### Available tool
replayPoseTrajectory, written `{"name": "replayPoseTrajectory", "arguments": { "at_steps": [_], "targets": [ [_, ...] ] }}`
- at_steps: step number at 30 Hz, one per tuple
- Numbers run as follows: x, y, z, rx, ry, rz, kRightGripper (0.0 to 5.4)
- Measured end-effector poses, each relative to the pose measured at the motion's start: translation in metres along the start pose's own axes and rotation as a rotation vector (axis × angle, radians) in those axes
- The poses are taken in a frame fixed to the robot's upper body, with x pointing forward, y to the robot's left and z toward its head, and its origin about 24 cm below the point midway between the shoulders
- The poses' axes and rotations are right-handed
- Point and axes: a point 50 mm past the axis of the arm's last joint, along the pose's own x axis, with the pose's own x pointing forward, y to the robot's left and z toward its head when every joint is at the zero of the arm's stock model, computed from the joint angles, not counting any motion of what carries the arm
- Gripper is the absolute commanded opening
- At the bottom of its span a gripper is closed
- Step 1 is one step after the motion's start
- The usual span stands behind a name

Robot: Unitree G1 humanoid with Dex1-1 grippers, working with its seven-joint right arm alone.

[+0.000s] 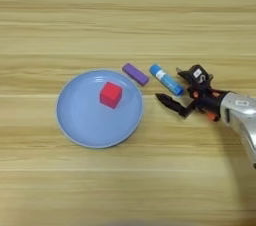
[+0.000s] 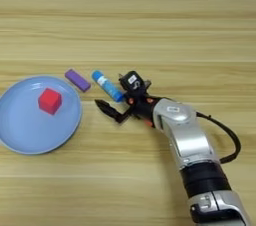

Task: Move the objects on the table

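The fingers (image 1: 172, 88) are spread wide and hold nothing; the tube's (image 1: 166, 79) near end lies between them on the surface (image 1: 128, 20). Just beyond the tube lies the bar (image 1: 135, 74), and past it the cube (image 1: 111, 94) sits on a plate (image 1: 75, 120).

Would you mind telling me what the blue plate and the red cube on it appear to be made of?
The blue plate looks like smooth plastic or glazed ceramic: even pale blue with a soft sheen, so either is possible. The red cube seems to be matte painted wood or plastic: uniformly red, crisp edges, no glare.
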Motion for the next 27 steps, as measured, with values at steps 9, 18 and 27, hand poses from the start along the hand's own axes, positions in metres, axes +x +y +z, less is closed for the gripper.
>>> {"name": "replayPoseTrajectory", "arguments": {
  "at_steps": [9,18,27],
  "targets": [
    [0.0081,-0.0032,-0.0033,0.044,0.039,-0.008,4.01],
    [0.0102,-0.0021,-0.0081,0.066,0.053,-0.003,2.93],
    [0.0104,-0.0019,-0.0089,0.068,0.056,-0.003,2.00]
  ]
}}
